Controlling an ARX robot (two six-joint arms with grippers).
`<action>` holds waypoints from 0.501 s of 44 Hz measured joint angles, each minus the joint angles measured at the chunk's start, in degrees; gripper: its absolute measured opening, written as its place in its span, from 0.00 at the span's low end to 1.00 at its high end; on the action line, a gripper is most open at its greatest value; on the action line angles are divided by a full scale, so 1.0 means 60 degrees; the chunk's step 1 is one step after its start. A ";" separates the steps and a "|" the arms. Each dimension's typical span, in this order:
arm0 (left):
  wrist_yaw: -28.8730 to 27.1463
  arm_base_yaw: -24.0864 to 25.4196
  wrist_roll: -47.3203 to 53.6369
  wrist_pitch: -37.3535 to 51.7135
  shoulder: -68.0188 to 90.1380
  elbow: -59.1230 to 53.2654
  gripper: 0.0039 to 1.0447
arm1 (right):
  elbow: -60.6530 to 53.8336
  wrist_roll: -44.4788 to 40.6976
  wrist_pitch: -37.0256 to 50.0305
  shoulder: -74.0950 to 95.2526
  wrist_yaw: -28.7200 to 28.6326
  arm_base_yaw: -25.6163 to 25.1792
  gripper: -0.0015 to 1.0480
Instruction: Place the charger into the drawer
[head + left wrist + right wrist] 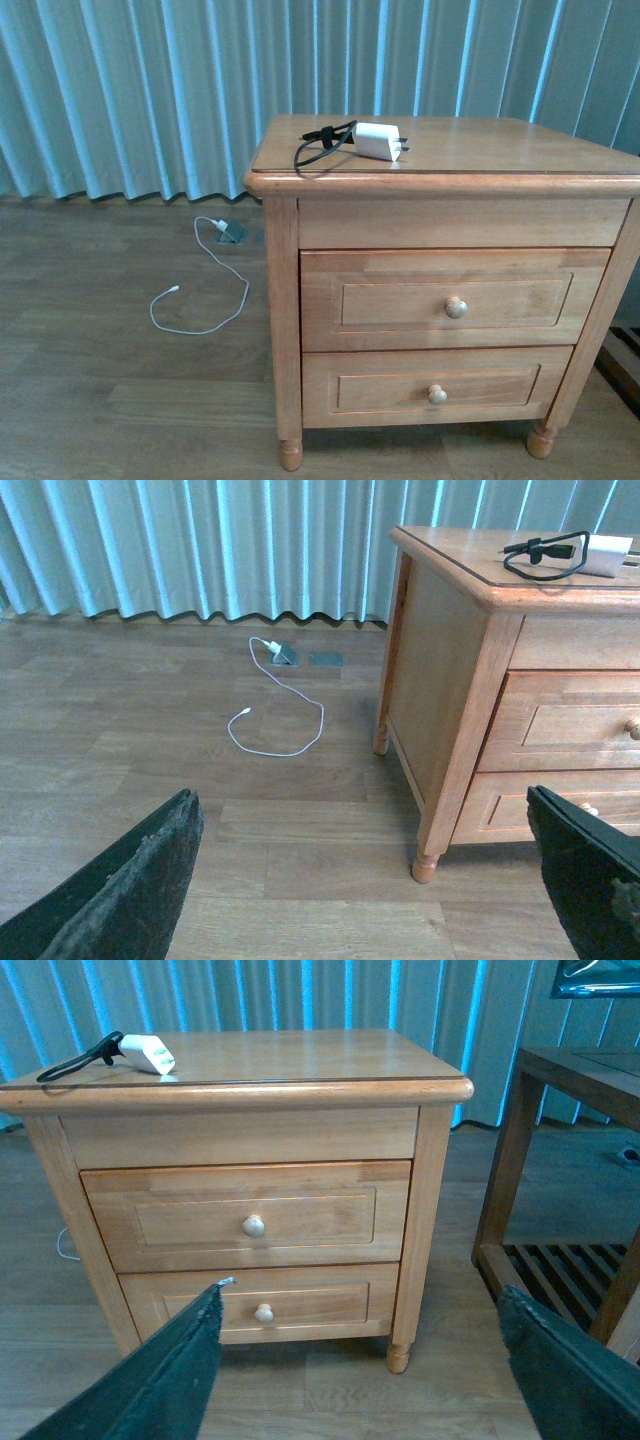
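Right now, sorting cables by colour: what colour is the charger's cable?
Black cable, clearest in the front view.

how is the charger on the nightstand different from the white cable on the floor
The charger sits on the nightstand top; the white cable lies on the floor. The charger is a white brick with a black cord gathered beside it; the white cable is thin and spread in a loose curve. Both lie untouched.

Front camera squarely faces the drawer [400, 300]; both wrist views share it obliquely.
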 joint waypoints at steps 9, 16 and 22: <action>0.0000 0.0000 -0.0004 0.0000 0.0000 0.0000 0.94 | 0.0000 0.0004 0.0000 0.0000 0.0000 0.0000 0.91; 0.0000 0.0000 0.0000 0.0000 0.0000 0.0000 0.94 | 0.0000 0.0004 0.0000 0.0000 0.0000 0.0000 0.92; 0.0000 0.0000 0.0000 0.0000 0.0000 0.0000 0.94 | 0.0124 -0.0736 0.0248 0.0794 -0.0594 -0.0011 0.92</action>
